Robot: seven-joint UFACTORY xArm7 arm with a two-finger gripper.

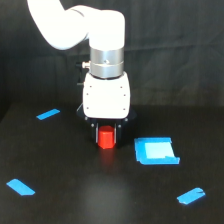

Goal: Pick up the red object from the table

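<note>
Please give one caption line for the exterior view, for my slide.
White xArm6 gripper lowered around the red object on the black table, beside a blue square patch.

Soft focus, dim dark backdrop; faint glare on glossy table (60, 200)

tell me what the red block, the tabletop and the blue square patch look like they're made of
Red object: matte orange-red, no glare, probably plastic or painted wood. Table: glossy black, faintly reflecting the block, maybe acrylic or lacquered board. Blue square patch: flat and thin with a paler center, likely tape or paper.
</note>
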